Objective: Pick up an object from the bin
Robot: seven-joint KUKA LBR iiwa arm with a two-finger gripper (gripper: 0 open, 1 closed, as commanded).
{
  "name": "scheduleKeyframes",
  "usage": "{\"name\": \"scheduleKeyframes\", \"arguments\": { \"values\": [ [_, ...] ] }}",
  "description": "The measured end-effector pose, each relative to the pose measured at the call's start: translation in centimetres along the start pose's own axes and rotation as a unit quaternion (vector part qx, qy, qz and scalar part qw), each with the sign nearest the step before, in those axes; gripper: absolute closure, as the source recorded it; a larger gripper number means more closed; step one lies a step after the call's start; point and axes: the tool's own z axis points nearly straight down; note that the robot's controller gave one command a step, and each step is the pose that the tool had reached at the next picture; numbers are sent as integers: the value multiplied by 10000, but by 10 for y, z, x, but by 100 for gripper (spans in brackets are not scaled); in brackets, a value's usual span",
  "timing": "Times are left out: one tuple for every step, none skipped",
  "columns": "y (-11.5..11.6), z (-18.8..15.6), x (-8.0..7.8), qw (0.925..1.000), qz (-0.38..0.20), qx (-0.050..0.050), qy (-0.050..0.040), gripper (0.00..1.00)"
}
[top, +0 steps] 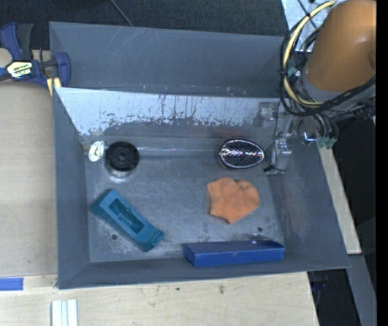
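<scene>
Black patterned oval [241, 153], long axis left-right; hand [277, 163] just beside right end.

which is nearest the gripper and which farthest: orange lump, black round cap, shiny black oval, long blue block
1. shiny black oval, right beside the gripper, at the back
2. orange lump, mid bin
3. long blue block, along the front wall
4. black round cap, far side, back corner
</scene>
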Motion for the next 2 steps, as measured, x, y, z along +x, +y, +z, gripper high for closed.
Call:
{"name": "scheduleKeyframes", "arguments": {
  "values": [
    [0,-5,-1,10000,-9,4,-43,0],
    [-19,76,-14,9990,-451,9,-59,0]
  ]
}}
